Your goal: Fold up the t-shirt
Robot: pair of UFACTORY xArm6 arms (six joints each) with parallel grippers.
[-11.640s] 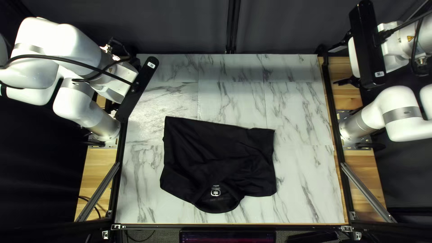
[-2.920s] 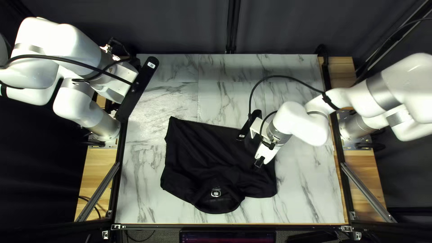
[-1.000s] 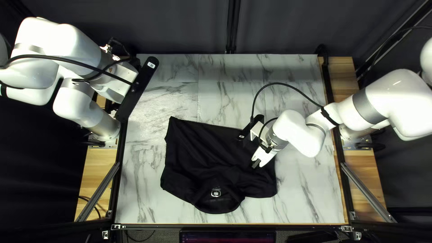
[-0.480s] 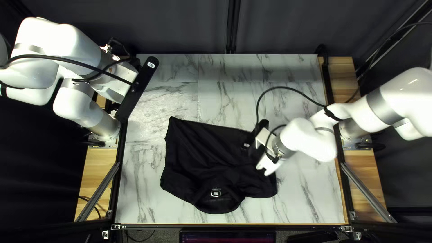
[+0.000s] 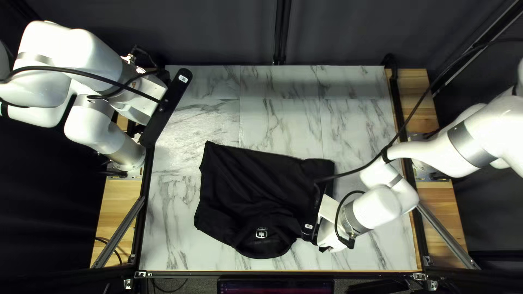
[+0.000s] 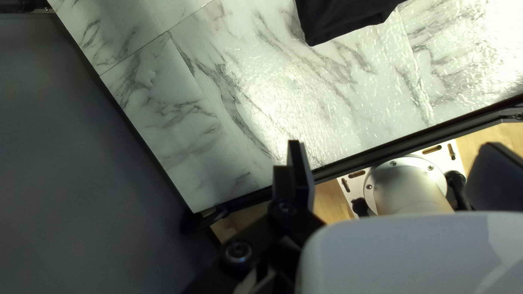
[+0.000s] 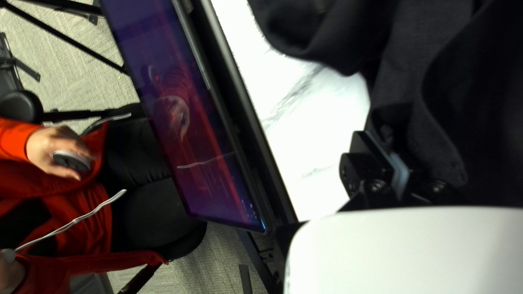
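A black t-shirt (image 5: 248, 182) is laid out, rumpled, on a marble-patterned worktop (image 5: 359, 128), near its middle and toward the near edge. Its collar (image 5: 265, 251) is turned to that near edge, and a small white mark (image 5: 261, 233) can be seen inside the neck.

The right end effector (image 5: 325, 249) is held low at the shirt's near corner, at the right of the top left view. In the right wrist view, dark cloth is seen close around the right end effector (image 7: 400, 160); it is closed, but whether any cloth is gripped cannot be told.

The left end effector (image 5: 136, 109) is held above the worktop's left edge, well apart from the shirt. In its wrist view it is seen spread wide, with nothing pinched.

Beyond the near edge, a screen (image 7: 190, 136) is seen in the right wrist view — and past it a seated person in red sleeves, by whose hand (image 7: 54, 149) a small rounded object (image 7: 71, 161) is held.
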